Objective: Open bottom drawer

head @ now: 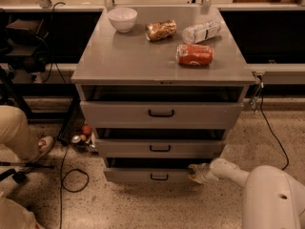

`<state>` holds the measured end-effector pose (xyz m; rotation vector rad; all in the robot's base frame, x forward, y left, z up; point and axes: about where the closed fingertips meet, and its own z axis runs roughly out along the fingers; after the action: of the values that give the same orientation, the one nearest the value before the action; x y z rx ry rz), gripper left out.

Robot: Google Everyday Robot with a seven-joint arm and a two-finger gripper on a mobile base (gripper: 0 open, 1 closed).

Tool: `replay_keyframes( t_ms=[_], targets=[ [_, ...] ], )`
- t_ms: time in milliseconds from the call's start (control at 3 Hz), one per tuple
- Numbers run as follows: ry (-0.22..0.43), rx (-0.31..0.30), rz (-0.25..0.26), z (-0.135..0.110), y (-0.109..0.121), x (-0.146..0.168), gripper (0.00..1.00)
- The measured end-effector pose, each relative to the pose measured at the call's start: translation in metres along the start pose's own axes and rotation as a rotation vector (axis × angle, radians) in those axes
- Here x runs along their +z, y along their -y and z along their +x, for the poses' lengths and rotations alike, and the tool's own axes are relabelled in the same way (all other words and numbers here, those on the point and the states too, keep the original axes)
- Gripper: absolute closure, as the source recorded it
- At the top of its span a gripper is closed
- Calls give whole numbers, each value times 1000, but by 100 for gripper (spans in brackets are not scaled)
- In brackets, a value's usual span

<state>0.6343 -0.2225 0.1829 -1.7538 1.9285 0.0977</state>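
Note:
The bottom drawer [143, 175] is the lowest of three grey drawers in the cabinet, with a small black bar handle [159, 177]. Its front stands slightly out, with a dark gap above it. My gripper [194, 171] is at the right end of this drawer's front, at its upper edge, on the white arm [233, 171] that reaches in from the lower right. The middle drawer [159, 148] and the top drawer [161, 113] also stand slightly out.
On the cabinet top [124, 56] lie a white bowl [122, 19], a brown can [160, 30], a clear plastic bottle [201, 31] and a red can [194, 55]. A person's leg and shoe [33, 144] are at left. Cables [71, 175] and small items lie on the floor left of the cabinet.

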Motion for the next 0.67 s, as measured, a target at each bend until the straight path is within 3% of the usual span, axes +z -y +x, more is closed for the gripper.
replay_keyframes(
  t_ms=[667],
  targets=[
    [0, 0, 0, 0, 0, 0, 100]
  ],
)
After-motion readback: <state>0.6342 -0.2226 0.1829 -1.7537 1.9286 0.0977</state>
